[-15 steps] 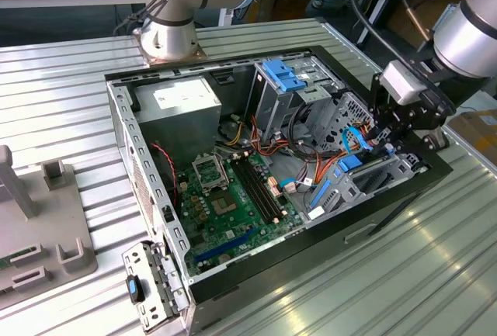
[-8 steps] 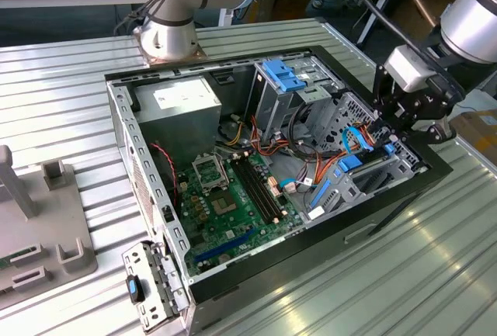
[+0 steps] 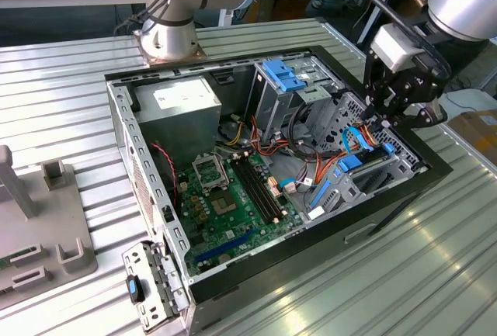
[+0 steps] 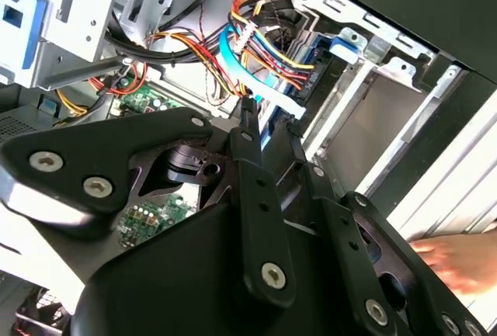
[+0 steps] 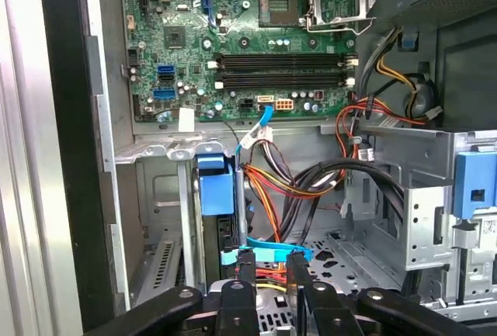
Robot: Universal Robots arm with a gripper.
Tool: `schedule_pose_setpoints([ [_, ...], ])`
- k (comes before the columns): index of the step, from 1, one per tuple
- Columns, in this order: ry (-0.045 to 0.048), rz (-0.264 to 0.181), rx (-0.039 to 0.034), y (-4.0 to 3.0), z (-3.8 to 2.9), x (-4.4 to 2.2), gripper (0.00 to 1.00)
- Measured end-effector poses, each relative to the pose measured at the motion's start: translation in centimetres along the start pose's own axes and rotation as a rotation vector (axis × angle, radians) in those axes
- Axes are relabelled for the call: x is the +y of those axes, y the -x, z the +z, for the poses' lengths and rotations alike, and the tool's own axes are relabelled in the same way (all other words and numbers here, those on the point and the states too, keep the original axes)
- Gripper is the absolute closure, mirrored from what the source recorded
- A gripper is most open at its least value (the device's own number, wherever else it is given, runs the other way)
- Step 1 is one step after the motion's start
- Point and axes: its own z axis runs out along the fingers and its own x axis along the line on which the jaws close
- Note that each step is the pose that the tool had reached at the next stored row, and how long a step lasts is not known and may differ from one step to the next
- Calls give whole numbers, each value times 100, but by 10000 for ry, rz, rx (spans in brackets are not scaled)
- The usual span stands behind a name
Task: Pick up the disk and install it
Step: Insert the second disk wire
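The disk point(image 5: 216, 196) stands on edge in the drive cage of the open computer case point(image 3: 124, 130), its blue carrier against the cage's side wall. The gripper point(image 5: 270, 262) hangs just beside it, fingers point(image 5: 298, 268) part open and empty, hemmed in by cables point(image 5: 311, 177) with little free room.

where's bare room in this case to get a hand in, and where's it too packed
Free: the empty metal bay between the case's side wall and the blue carrier, and the motherboard face. Crowded: the bundle of orange and black cables beside the drive cage, right where the gripper sits.
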Motion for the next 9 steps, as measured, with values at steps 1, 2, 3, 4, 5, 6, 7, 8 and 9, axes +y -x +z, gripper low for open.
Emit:
schedule_pose_setpoints([
  [1, -3, -5, 58, 15, 1, 1, 70],
  [2, -6, -9, 96, 24, 2, 2, 70],
  [3, -7, -10, 102, 25, 2, 2, 70],
  [4, -7, -10, 104, 25, 2, 2, 70],
  [5, -7, -11, 107, 27, 2, 2, 70],
  [6, -7, -11, 113, 28, 2, 2, 70],
  [7, -8, -12, 124, 30, 2, 3, 70],
  [8, -8, -12, 127, 31, 2, 3, 70],
  [9, -8, -13, 129, 31, 3, 3, 70],
])
